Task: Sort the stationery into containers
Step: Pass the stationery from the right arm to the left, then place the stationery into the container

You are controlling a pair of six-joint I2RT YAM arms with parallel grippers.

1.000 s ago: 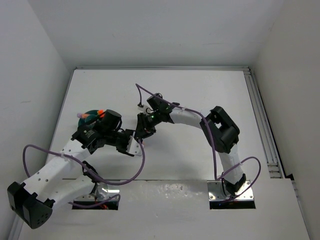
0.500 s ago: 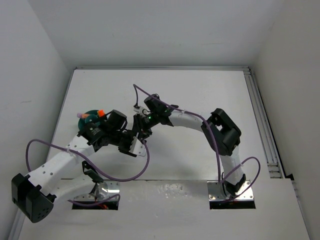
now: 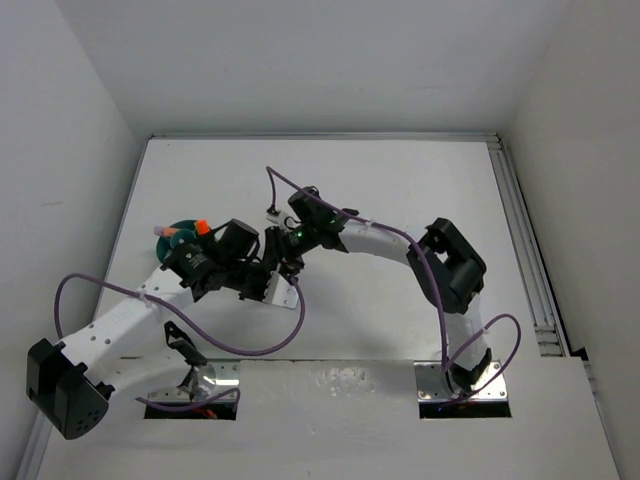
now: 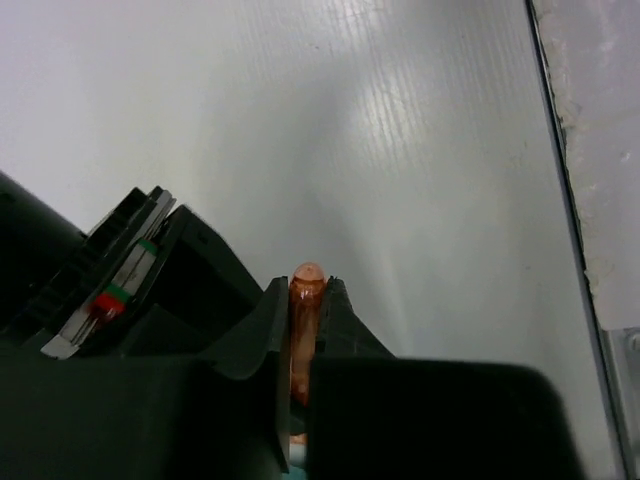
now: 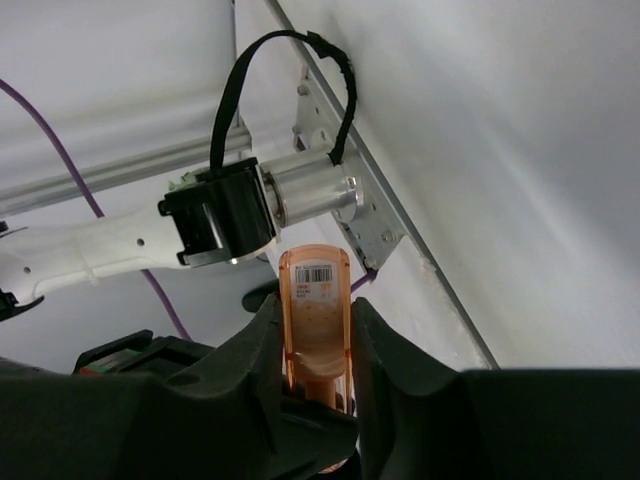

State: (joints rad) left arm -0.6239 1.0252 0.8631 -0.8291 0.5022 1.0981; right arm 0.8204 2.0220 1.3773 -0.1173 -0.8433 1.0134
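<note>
Left gripper (image 4: pixel 305 292) and right gripper (image 5: pixel 313 312) are both pinching an orange highlighter (image 5: pixel 314 280); probably light, stiff, slippery, best gripped mid-barrel.

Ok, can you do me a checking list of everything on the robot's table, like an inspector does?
Surface: white table, no marks seen.
Job's things: teal bowl at the left with stationery poking out; an orange pen and an orange highlighter in the tools, maybe one item, cannot tell.
Clutter: nothing seen.
Grippers: left tool shut on the orange pen; right tool shut on the orange highlighter; the two are close together mid-table.
Cables: purple cables loop off both arms.
Surroundings: white walls; metal rail along the right edge.
</note>
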